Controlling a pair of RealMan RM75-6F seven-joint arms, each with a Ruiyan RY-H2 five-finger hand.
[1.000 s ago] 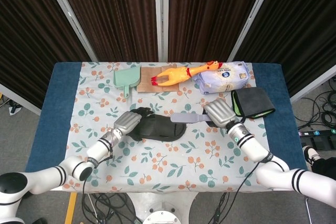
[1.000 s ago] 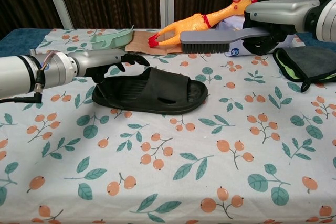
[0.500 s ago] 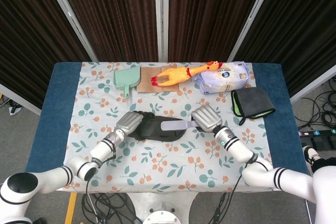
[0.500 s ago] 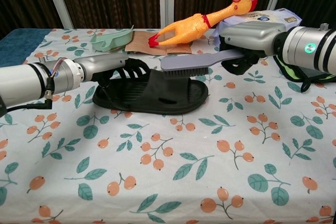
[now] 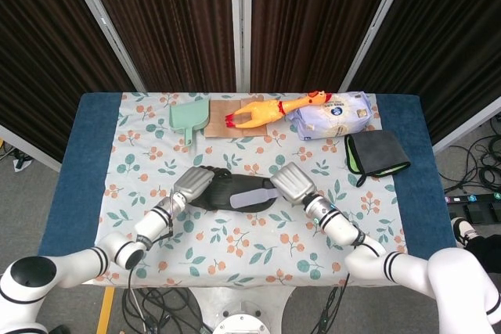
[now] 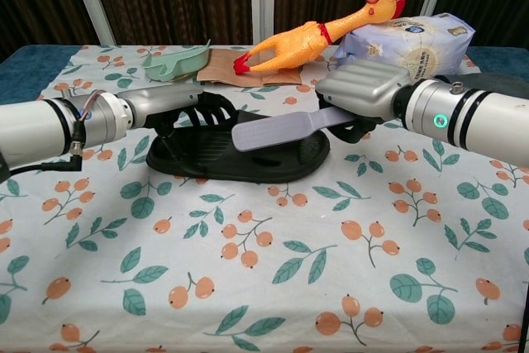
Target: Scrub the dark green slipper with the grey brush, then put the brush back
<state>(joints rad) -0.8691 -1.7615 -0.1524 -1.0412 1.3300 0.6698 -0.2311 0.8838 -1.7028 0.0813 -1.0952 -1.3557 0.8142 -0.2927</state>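
Chest view, slipper: the dark green slipper (image 6: 240, 149) lies sole-down near the middle of the floral tablecloth (image 6: 273, 287), toe toward the robot's right, heel end toward its left.
Grey brush: the grey brush (image 6: 277, 130) is held bristles-down over the footbed, its back turned up; it appears to rest on the slipper, though actual contact cannot be confirmed.
Right hand: the right hand (image 6: 364, 97) is wrapped round the brush handle, so that the head is reached out across the slipper from the toe side.
Left hand: the left hand (image 6: 178, 105) is laid over the heel end, fingers curled down on it, apparently to keep the slipper from sliding under the strokes.
Head view, stage: the brush (image 5: 252, 196) is seen lying along the slipper (image 5: 227, 193) between the left hand (image 5: 192, 184) and the right hand (image 5: 291, 183); scrubbing is judged to be in hand, the return of the brush not yet done.
Surroundings: a rubber chicken (image 5: 270, 109) on a brown card (image 5: 219, 127), a green dustpan (image 5: 188, 119), a tissue pack (image 5: 333, 115) and a folded dark cloth (image 5: 376, 152) are set along the far and right side, well apart from the slipper.
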